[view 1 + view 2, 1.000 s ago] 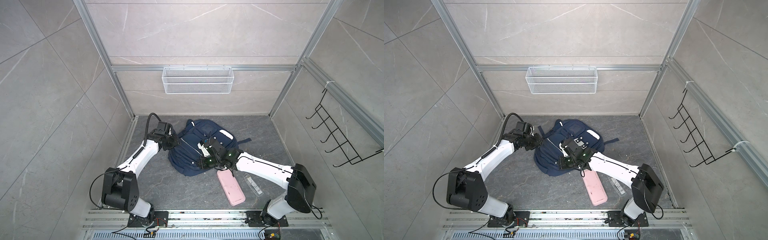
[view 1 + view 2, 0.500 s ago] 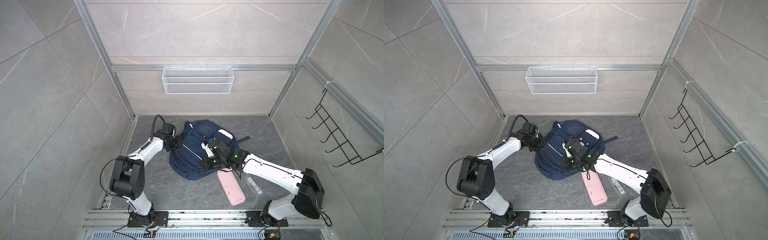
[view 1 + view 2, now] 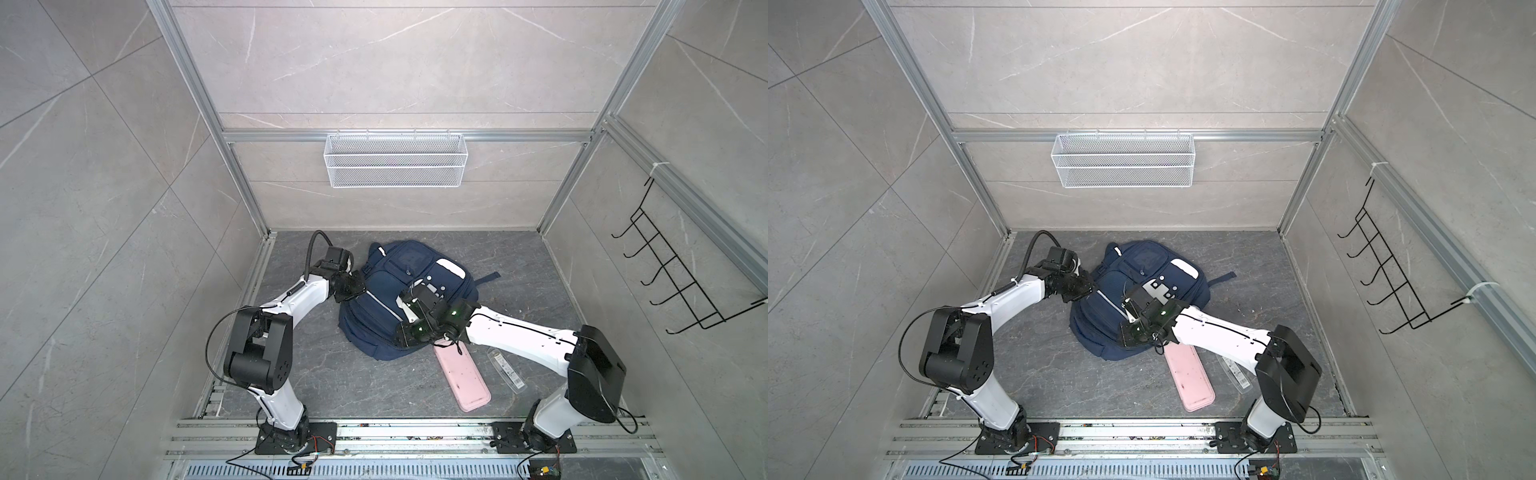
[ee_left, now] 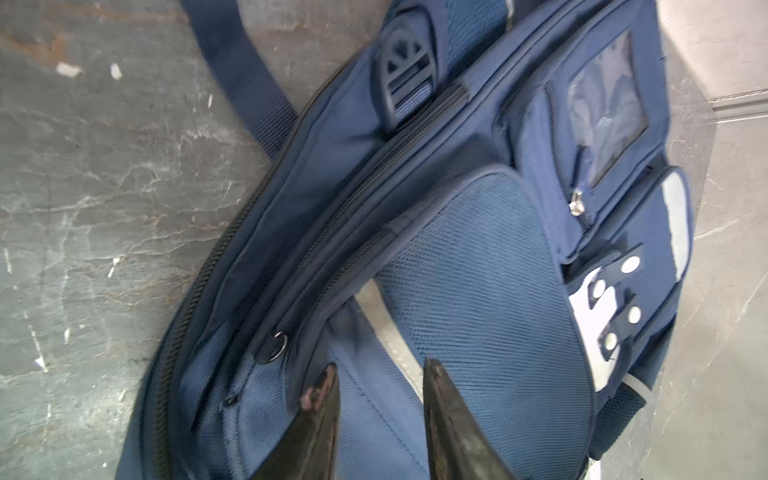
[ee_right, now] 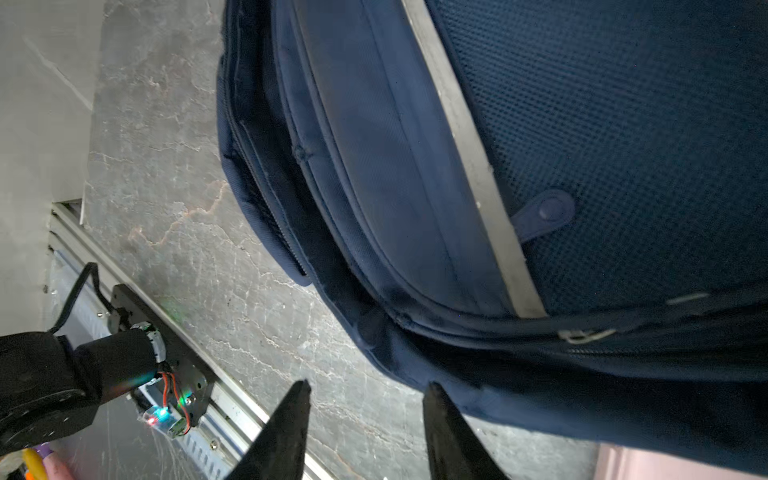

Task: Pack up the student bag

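Student bag (image 3: 374,316) (image 3: 1100,328) lies flat on the dark stone floor (image 3: 316,374) near the middle of the cell, front pockets facing up, with its carry handle toward the back wall and a dark strap sticking out on the side of the right arm. The left gripper (image 3: 358,291) (image 3: 1086,291) reaches in at the bag's left edge. In the left wrist view, the left gripper (image 4: 380,370) has its jaws partway apart over the navy fabric (image 4: 478,270) beside the silver stripe. The cloth between them lies flat and nothing looks pinched. A zip puller ring (image 4: 276,345) sits just beside one finger, apart from it. The right gripper (image 3: 402,337) (image 3: 1128,334) hangs at the bag's near edge, its arm reaching across from the right. In the right wrist view, the right gripper (image 5: 368,388) has its jaws clearly parted and holds nothing. One fingertip is over bare floor and the other is at the hem of the bag (image 5: 623,124). I cannot tell whether that one touches it. A flat pink case (image 3: 461,378) (image 3: 1190,382) lies on the floor just beside the bag's near edge, partly under the right wrist. A narrow clear packet (image 3: 505,368) lies near the case, on its outer side. A white wire basket (image 3: 395,166) hangs on the back wall, and a black hook rack (image 3: 681,286) hangs on the right wall, both well apart from the bag.
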`<state>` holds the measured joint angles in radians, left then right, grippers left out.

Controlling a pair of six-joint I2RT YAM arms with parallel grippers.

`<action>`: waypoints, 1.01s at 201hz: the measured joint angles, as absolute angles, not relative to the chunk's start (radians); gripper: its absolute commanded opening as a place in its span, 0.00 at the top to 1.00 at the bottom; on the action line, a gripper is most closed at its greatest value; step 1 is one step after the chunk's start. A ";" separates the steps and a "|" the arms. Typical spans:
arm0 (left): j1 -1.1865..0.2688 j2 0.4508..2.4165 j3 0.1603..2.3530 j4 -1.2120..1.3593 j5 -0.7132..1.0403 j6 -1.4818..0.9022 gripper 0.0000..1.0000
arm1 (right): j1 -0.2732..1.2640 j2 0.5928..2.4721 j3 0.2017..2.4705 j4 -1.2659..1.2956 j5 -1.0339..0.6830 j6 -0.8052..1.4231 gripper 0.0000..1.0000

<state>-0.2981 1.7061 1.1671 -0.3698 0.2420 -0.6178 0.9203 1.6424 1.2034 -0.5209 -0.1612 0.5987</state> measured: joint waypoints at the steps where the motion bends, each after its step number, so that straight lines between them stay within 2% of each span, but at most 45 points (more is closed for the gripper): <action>1: -0.298 1.706 1.166 -0.369 0.242 -0.618 0.64 | 0.921 1.645 1.206 -0.522 -0.160 0.598 0.50; 67: -0.293 1.706 1.123 -0.344 0.245 -0.621 0.64 | 0.932 1.740 1.289 -0.533 -0.125 0.574 0.56; 138: -0.287 1.703 1.118 -0.352 0.242 -0.620 0.63 | 0.933 1.745 1.282 -0.550 -0.085 0.572 0.54; 203: -0.287 1.620 1.050 -0.400 0.209 -0.620 0.62 | 0.933 1.720 1.250 -0.550 -0.074 0.572 0.53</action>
<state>-0.2874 1.6199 1.0504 -0.3996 0.2092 -0.6205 0.9329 1.7203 1.2499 -0.5503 -0.0742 0.5720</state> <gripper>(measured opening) 0.380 0.468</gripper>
